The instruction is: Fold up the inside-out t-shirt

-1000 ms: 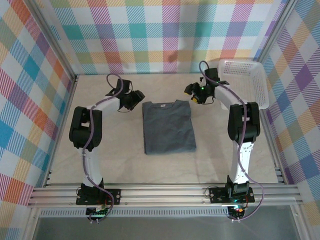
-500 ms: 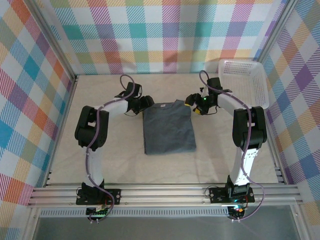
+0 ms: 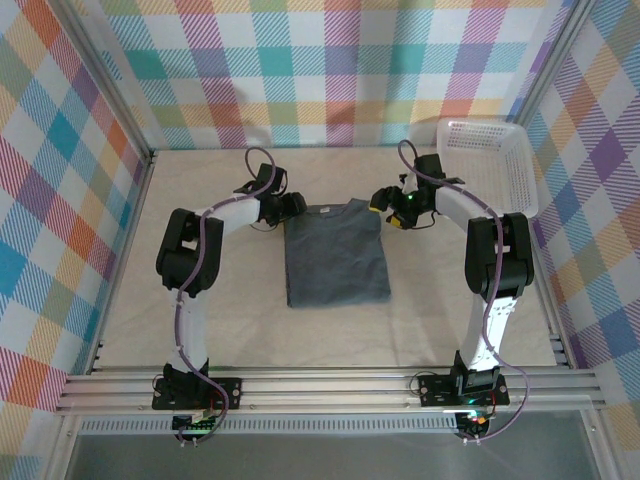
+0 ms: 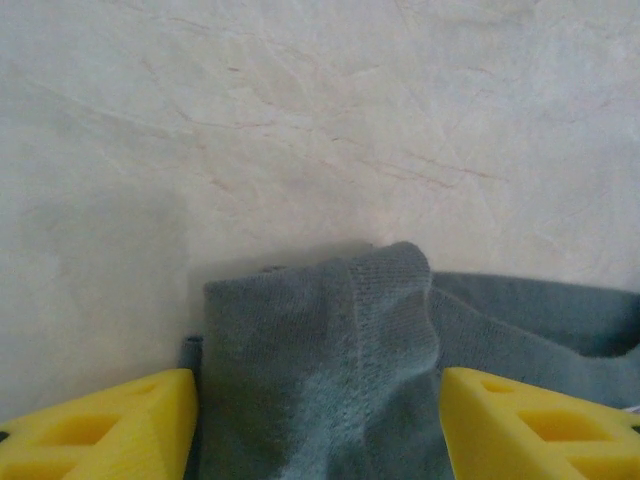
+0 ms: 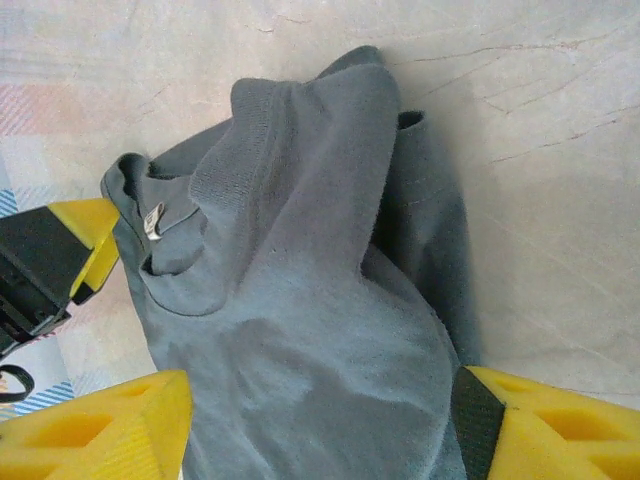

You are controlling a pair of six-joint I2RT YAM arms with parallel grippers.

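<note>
inside-out t-shirt [image 3: 336,255] flat mid-frame; left gripper [image 3: 291,205] & right gripper [image 3: 383,203] unclenched, straddling 2 upper corners, prob to pinch+fold.

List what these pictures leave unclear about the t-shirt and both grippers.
- Top view: left gripper and right gripper too small to show whether fingertips touch the t-shirt.
- Left wrist: fingers and t-shirt cut off by the bottom edge.
- Right wrist: collar label too small to read; lower layers hidden under top cloth.
</note>
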